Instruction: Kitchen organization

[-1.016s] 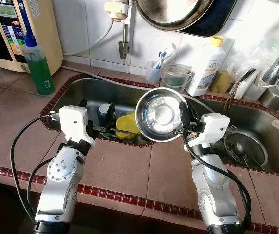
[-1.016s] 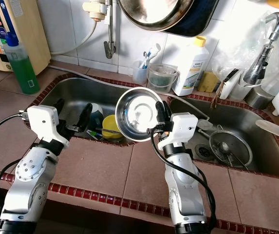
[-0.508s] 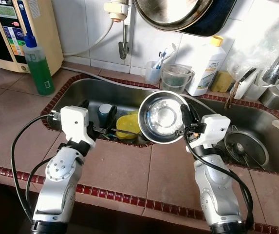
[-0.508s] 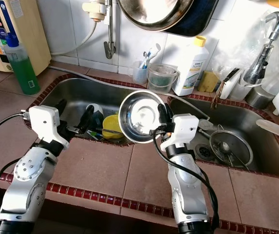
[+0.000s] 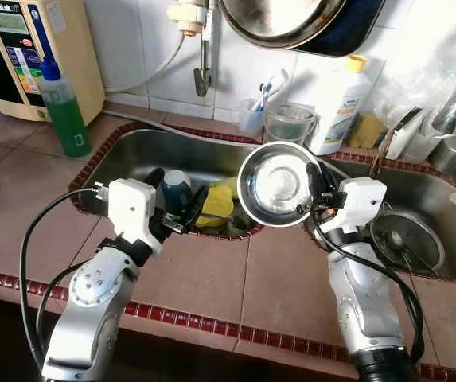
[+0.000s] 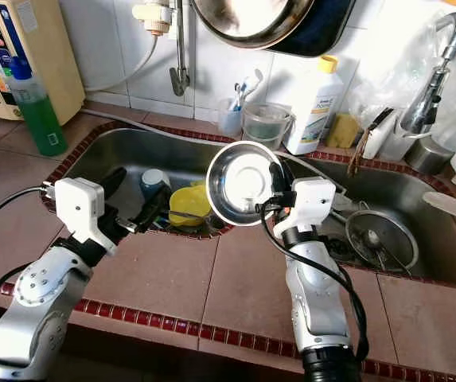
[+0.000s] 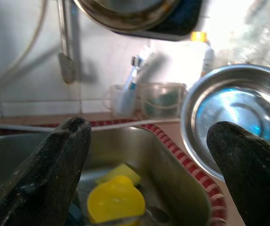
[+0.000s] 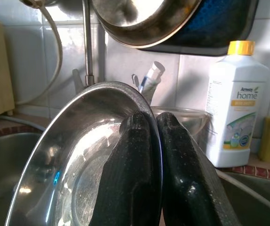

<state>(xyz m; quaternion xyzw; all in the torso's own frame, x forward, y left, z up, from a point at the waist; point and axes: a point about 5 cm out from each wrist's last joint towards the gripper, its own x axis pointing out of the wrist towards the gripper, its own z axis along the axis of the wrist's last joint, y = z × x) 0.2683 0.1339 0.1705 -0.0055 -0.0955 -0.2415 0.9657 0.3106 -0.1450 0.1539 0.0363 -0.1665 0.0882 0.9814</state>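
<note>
Right gripper: the right gripper [image 5: 317, 181] is clamped on the rim of a round shiny steel bowl [image 5: 278, 185], one black finger [image 8: 134, 179] inside the rim and the other behind it, pressed together with only the metal edge between them.
Steel bowl: held up on edge, its hollow facing the robot, above the tiled ridge that divides the two basins of the steel double sink [image 5: 140, 147]; it touches nothing but the gripper.
Left gripper: the left gripper [image 5: 178, 211] has its two black fingers [image 7: 54, 165] spread wide apart, holding nothing, just over the near edge of the left basin.
Left basin: holds a yellow plastic cup [image 6: 188, 204] lying among dark utensils, and a small bottle with a pale cap [image 5: 175, 185] beside it.
Right basin: holds a round metal strainer [image 5: 407, 239] beside the drain.
Surface: a brown tiled surface [image 5: 204, 278] with a dark red border runs around the sink.
Back edge: a white detergent bottle with a yellow cap [image 8: 236, 101] stands by the wall tiles, next to a clear plastic tub [image 5: 289, 121] and a small cup holding a toothbrush [image 5: 253, 115].
Far left: a green liquid soap bottle with a blue nozzle [image 5: 62, 107] stands near a cream water appliance [image 5: 40, 40].
Wall: a large metal pan [image 8: 144, 19] hangs above.
</note>
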